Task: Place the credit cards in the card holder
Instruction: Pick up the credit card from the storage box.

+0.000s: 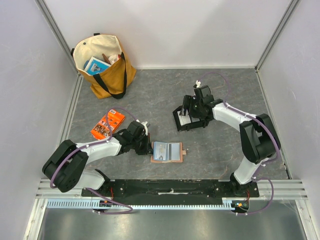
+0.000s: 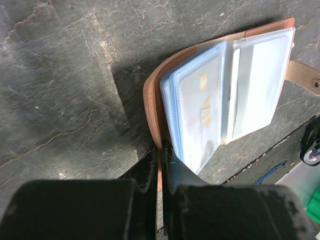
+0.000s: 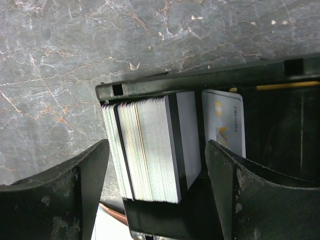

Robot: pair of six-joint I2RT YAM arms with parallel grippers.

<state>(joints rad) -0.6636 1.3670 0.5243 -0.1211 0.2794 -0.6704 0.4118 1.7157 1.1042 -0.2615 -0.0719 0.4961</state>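
Note:
The card holder (image 1: pixel 167 151) lies open on the table, tan cover down and light-blue sleeves up. In the left wrist view one sleeve of the card holder (image 2: pixel 250 85) holds a pale card (image 2: pixel 202 115). My left gripper (image 2: pixel 161 150) is shut on the cover's left edge. The credit cards (image 3: pixel 150 150) stand on edge as a thick stack in a black tray (image 3: pixel 200 80). Another single card (image 3: pixel 223 122) lies in the tray's other compartment. My right gripper (image 3: pixel 157 150) is open, with one finger on each side of the stack and not touching it.
An orange printed packet (image 1: pixel 107 125) lies left of my left gripper (image 1: pixel 147 145). A tan tote bag (image 1: pixel 105 62) with items inside stands at the back left. The black tray (image 1: pixel 181 125) sits under my right gripper (image 1: pixel 192 117). White walls enclose the table.

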